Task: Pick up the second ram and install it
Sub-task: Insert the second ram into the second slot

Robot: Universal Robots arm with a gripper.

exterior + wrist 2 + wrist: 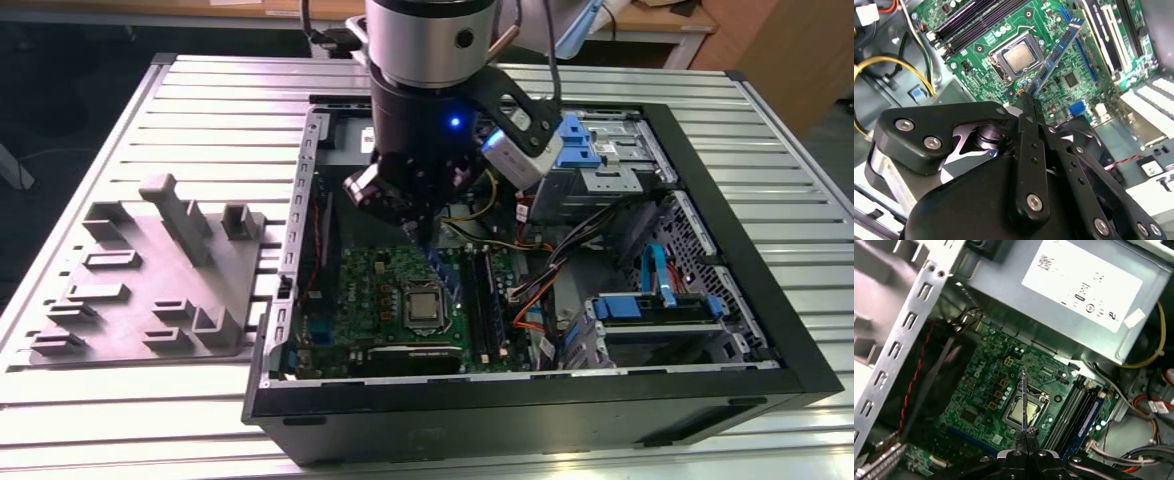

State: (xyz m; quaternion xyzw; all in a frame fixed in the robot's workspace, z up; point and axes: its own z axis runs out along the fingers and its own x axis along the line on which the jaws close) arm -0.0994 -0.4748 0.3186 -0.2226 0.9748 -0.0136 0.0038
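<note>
Ribbed silver metal desk [200, 100] carries an open black computer case [767, 300], with a grey plastic holder tray [147, 280] at the exterior view's left. The tool [1026, 96] pinches one end of the second ram [1056, 52], a thin blue memory stick. The stick hangs over the green motherboard [979, 45] by the processor socket, well apart from the case walls.

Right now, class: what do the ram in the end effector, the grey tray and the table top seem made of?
The second ram, held in the end effector: rigid blue circuit board studded with small components. The grey tray: probably plastic, matte and uniformly grey, no shine. The table top: likely aluminium, silvery ribbed slats with a dull sheen.
</note>
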